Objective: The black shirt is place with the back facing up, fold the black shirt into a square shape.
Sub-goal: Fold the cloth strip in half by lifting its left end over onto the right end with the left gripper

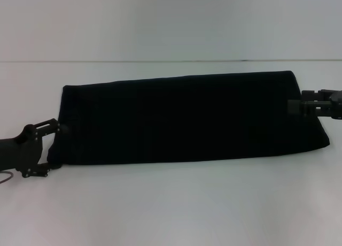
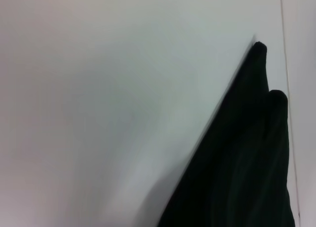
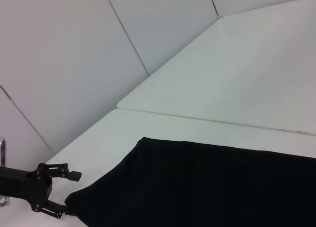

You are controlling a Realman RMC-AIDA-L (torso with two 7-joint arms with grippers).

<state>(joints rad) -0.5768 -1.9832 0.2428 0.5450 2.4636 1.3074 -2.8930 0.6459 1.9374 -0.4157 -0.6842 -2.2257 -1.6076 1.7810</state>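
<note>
The black shirt (image 1: 181,120) lies folded into a long flat band across the white table, with no lettering showing. My left gripper (image 1: 53,145) is at the band's left end, open, one finger above and one below that end's edge. It shows again in the right wrist view as the left gripper (image 3: 71,195) beside the shirt (image 3: 207,187). My right gripper (image 1: 295,107) reaches in over the shirt's right end. A pointed piece of the shirt (image 2: 247,163) fills one corner of the left wrist view.
The white table (image 1: 171,203) stretches in front of the shirt and behind it up to a seam line (image 1: 160,61). Pale wall panels (image 3: 64,64) stand beyond the table's far edge.
</note>
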